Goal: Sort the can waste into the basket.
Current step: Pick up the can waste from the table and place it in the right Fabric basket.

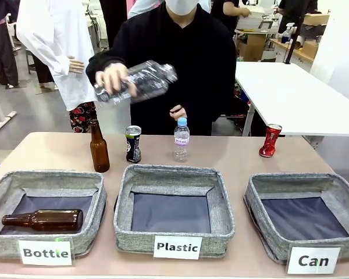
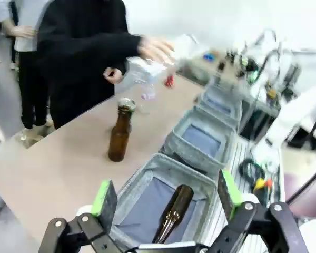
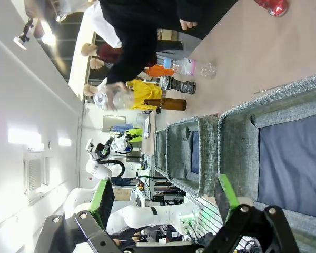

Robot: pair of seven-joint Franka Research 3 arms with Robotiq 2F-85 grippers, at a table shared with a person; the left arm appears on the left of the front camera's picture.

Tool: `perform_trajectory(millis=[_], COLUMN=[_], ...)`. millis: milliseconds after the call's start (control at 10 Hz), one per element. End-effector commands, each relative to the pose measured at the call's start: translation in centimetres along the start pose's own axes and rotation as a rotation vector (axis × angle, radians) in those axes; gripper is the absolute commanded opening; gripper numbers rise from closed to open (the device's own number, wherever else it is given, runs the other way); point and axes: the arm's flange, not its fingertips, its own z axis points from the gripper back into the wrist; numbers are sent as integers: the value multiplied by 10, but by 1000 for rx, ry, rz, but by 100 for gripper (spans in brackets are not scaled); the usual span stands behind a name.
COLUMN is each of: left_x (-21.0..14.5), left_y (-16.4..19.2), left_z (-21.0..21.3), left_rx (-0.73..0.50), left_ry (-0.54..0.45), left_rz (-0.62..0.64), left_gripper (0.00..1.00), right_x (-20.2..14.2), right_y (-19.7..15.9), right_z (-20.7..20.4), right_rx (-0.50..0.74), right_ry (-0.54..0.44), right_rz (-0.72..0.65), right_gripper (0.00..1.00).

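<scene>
**Both end effectors hanging open, both cans standing on the counter**

The left end effector (image 2: 166,195) is hanging with its green pads wide apart and gripping nothing, above the basket labelled "Bottle" (image 1: 46,181). The right end effector (image 3: 164,199) is likewise gaping and holding nothing, over the edge of the basket labelled "Can" (image 1: 291,182).

Three grey baskets are sitting in a row along the near side of the tan counter (image 1: 232,157), with the "Plastic" basket (image 1: 174,173) in the middle.

Two cans are standing beyond the baskets. The black can (image 1: 132,143) is behind the "Plastic" basket, and the dented red can (image 1: 270,140) is leaning near the far right edge.

Two brown bottles are showing, one upright (image 1: 99,148) beside the black can and one lying in the "Bottle" basket (image 1: 43,220).

Two clear bottles are showing, a small one (image 1: 181,139) standing upright and a large one (image 1: 145,80) that the person's hand (image 1: 111,78) is holding tilted above the counter. A white table (image 1: 291,96) is standing behind.
</scene>
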Motion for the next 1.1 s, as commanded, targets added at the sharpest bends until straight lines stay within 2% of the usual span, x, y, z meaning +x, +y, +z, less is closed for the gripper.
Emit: perform_trajectory(millis=[0,100,400,700,1000], left_x=[-25,-35,-22,18,57], left_y=[40,48,52,29,-19], left_z=[10,9,-13,-65,-167], left_rx=[-53,-86,-119,-91,27], left_ry=[-150,-165,-129,19,263], left_rz=[122,123,118,72,-76], left_gripper=[100,100,100,100,100], right_x=[2,2,2,2,2], right_y=[2,2,2,2,2], right_z=[1,1,1,1,1], right_rx=[10,10,10,10,10], right_ry=[-2,-2,-2,-2,-2], right_rz=[26,26,26,26,26], right_gripper=[100,100,100,100,100])
